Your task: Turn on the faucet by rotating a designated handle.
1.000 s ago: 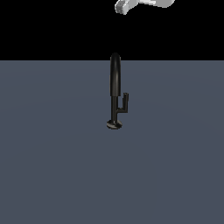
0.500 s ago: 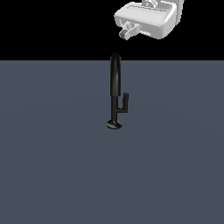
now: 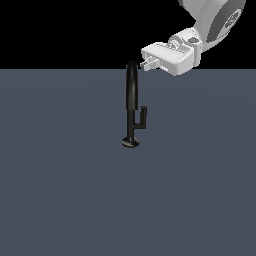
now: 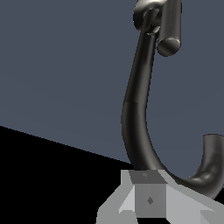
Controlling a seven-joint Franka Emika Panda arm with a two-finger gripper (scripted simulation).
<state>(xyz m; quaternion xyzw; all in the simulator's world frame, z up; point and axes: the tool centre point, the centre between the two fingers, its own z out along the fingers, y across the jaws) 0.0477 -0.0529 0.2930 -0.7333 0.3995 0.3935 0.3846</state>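
The glossy black faucet (image 3: 131,95) stands upright on the grey-blue floor, with its disc base (image 3: 131,142) below. The handle (image 3: 143,117), a short L-shaped lever, branches off the stem on the exterior view's right. My gripper (image 3: 144,64) hangs just to the exterior view's right of the spout's top, above the handle and apart from it. Its fingers look closed together and hold nothing. In the wrist view the arched spout (image 4: 135,127) curves past the fingers (image 4: 148,194); the handle (image 4: 169,26) lies farther off, near the base.
The flat grey-blue floor (image 3: 60,190) spreads all around the faucet. The white arm (image 3: 215,20) reaches in from the upper right of the exterior view. Black background lies beyond the floor's far edge.
My gripper has come down from the top of the exterior view and moved slightly right, to the height of the top of the spout. The faucet and its handle have not moved.
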